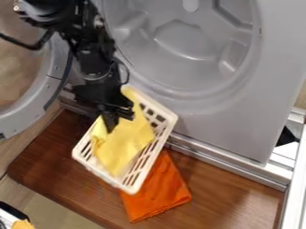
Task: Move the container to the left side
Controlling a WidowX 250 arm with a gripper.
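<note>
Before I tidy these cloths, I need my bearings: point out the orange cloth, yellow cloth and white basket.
Orange cloth (158, 195), camera view: its uncovered lower part.
Yellow cloth (124, 145), camera view: its middle.
White basket (170, 118), camera view: its rim's right corner.

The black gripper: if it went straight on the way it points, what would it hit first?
Probably the yellow cloth in the white basket, just past the tip of the gripper. It may already touch it; depth is unclear here.
</note>
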